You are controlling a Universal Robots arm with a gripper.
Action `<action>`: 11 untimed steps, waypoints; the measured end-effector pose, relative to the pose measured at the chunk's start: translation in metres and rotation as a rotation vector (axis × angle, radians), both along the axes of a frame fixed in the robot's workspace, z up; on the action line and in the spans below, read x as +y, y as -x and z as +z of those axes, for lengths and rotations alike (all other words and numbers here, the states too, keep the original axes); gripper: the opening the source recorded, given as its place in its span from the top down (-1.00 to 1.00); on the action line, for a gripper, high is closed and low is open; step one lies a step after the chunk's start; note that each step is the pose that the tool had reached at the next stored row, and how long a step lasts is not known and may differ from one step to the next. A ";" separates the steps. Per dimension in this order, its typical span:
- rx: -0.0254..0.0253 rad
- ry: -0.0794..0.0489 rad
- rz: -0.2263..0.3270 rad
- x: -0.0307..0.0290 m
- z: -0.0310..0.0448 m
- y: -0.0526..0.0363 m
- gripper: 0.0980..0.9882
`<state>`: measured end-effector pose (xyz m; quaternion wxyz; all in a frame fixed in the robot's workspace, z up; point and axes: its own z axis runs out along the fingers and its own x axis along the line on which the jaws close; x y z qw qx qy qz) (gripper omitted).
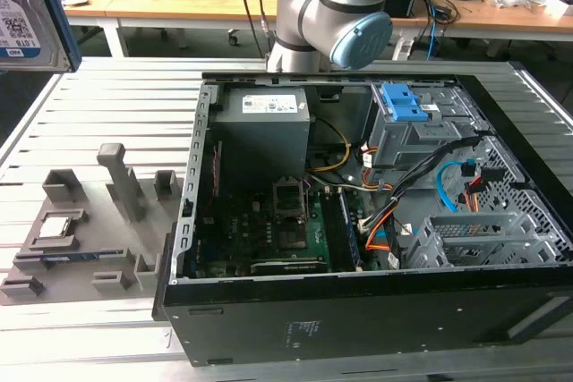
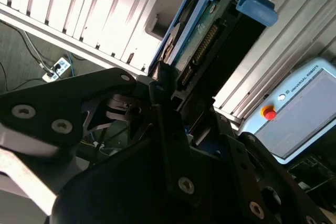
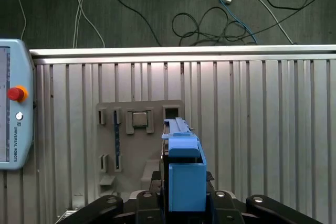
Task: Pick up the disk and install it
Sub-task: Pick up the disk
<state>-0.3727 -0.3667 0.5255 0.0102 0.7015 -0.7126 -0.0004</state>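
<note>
The disk [image 1: 25, 8], silver with a white-and-blue label and blue side rails, hangs high at the exterior view's upper left, well off the slatted table. In the first wrist view it stands on edge [image 3: 184, 174] with its blue rail facing the camera, clamped between the black fingers of my gripper [image 3: 185, 198]. In the second wrist view the disk [image 2: 210, 35] sticks out past my gripper [image 2: 170, 100], its connector edge and circuit board showing. My gripper is shut on the disk.
The open computer case [image 1: 501, 301] lies on the table at the exterior view's right, with a grey drive cage [image 1: 474, 239] and a blue-latched bay [image 1: 403, 105]. A grey holder [image 1: 134, 199] carries a processor chip [image 1: 55, 227] and a memory stick [image 1: 67, 258]. A teach pendant [image 3: 13, 103] lies nearby.
</note>
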 end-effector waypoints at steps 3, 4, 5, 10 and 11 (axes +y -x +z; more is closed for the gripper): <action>0.0001 0.000 0.000 0.0000 0.0104 -0.0001 0.40; 0.0001 0.000 0.000 0.0001 0.0126 -0.0001 0.40; 0.0001 0.000 0.000 0.0001 0.0157 -0.0001 0.40; -0.0001 0.000 0.000 0.0001 0.0212 -0.0002 0.40; 0.0000 0.000 0.000 0.0001 0.0214 -0.0002 0.40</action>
